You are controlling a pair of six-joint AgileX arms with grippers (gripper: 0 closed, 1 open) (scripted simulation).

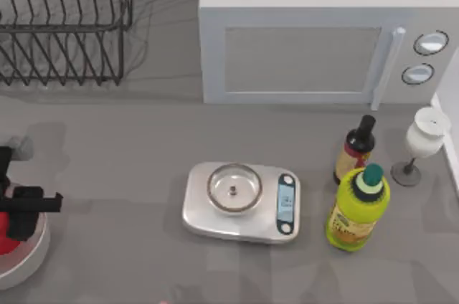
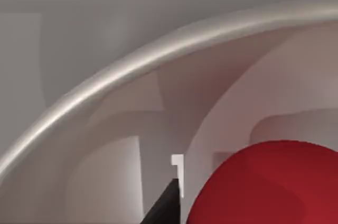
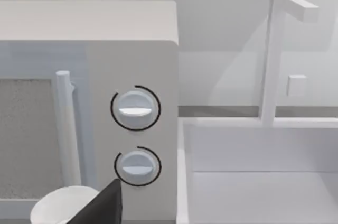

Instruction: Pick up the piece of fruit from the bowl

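The piece of fruit [image 1: 6, 238] is a plain red ball lying in the bowl [image 1: 32, 259], a white bowl at the table's front left edge. My left gripper [image 1: 23, 211] hangs directly over the bowl and reaches down into it, covering part of the fruit. In the left wrist view the fruit [image 2: 274, 189] looms large inside the bowl's thick pale rim [image 2: 132, 63], and a black part of the gripper lies right beside the fruit's skin. My right arm is parked at the right, its wrist view facing the microwave's knobs.
A steel scale [image 1: 240, 202] with its small dish [image 1: 233, 188] stands mid-table. To its right are a yellow-green bottle [image 1: 357, 207], a dark bottle [image 1: 355, 150] and a wine glass [image 1: 423, 143]. Microwave [image 1: 323, 31] behind, dish rack [image 1: 64, 21] back left, sink [image 3: 264, 182] far right.
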